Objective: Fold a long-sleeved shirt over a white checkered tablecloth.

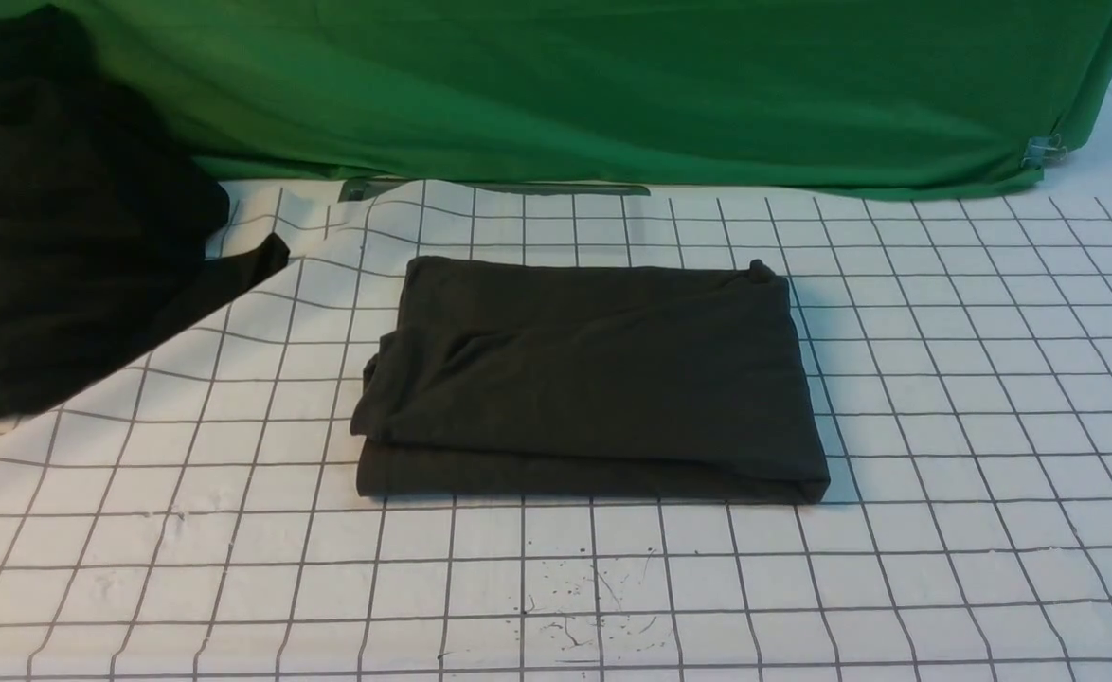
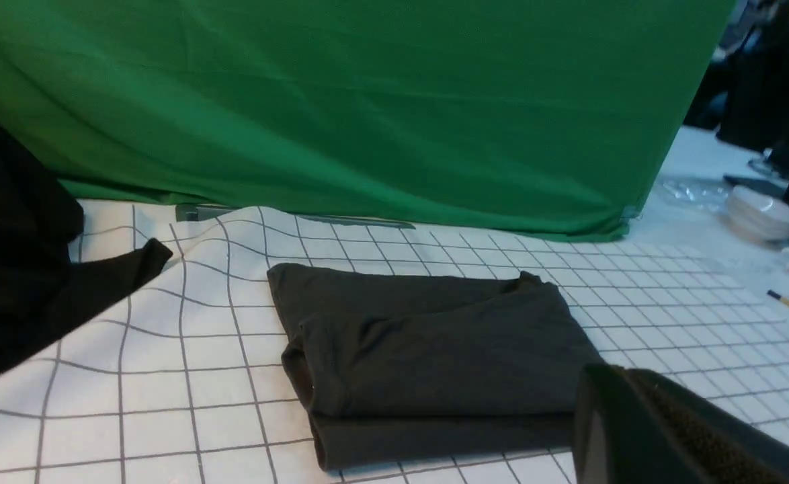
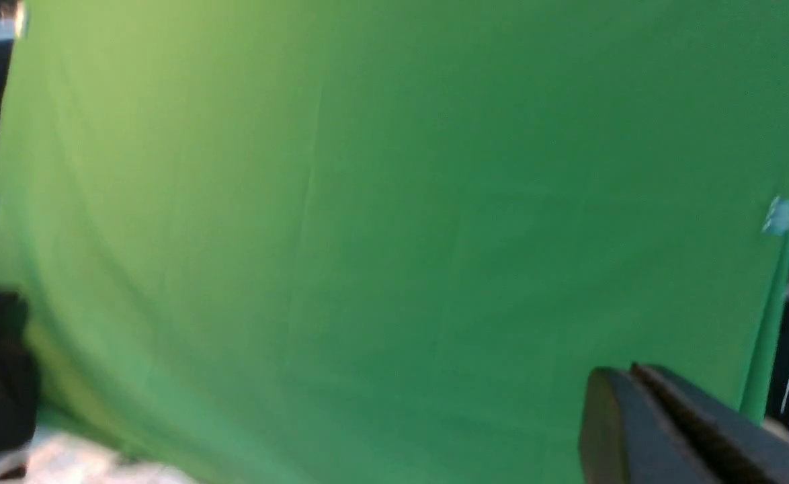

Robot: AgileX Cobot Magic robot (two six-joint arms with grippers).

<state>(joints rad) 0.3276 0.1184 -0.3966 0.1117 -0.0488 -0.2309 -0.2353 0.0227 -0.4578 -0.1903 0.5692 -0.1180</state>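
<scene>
On the white checkered tablecloth [image 1: 944, 398], folded long-sleeved shirt [image 1: 594, 379], left fingers [image 2: 636, 410] and right fingers [image 3: 643, 410] closed, empty

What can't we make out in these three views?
- Shirt: front and left wrist views, chest print hidden, folded inside.
- Black heap: front view, cut off by the left edge.
- Right gripper: right wrist view, only the closed tips show; blurred green cloth fills the rest.
</scene>
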